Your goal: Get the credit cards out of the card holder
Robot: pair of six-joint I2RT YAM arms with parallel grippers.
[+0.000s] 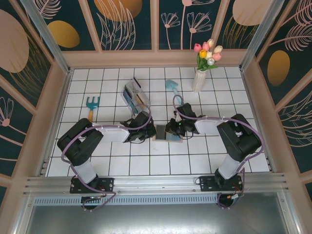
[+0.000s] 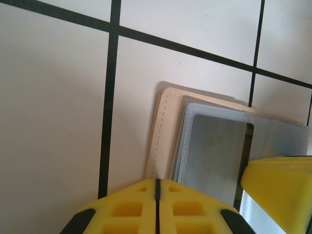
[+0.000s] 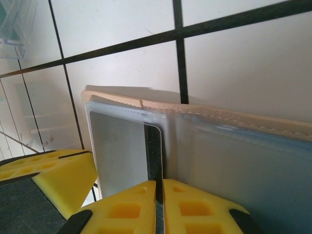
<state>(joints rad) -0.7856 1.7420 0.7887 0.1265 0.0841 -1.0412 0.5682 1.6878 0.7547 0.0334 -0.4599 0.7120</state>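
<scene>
In the middle of the table [image 1: 97, 161], the card holder [image 1: 163, 132] lay open. We saw the grey card [image 3: 122, 151] tucked inside it, not out yet. The left gripper [image 2: 157, 192] was squeezed shut by the holder; the right gripper [image 3: 159, 195] seemed to pinch the card's edge.

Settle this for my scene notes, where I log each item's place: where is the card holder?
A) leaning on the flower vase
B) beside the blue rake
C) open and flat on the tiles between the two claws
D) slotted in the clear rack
C: the card holder lies open on the tiled table, with the left claw at one side and the right claw at the other.
</scene>
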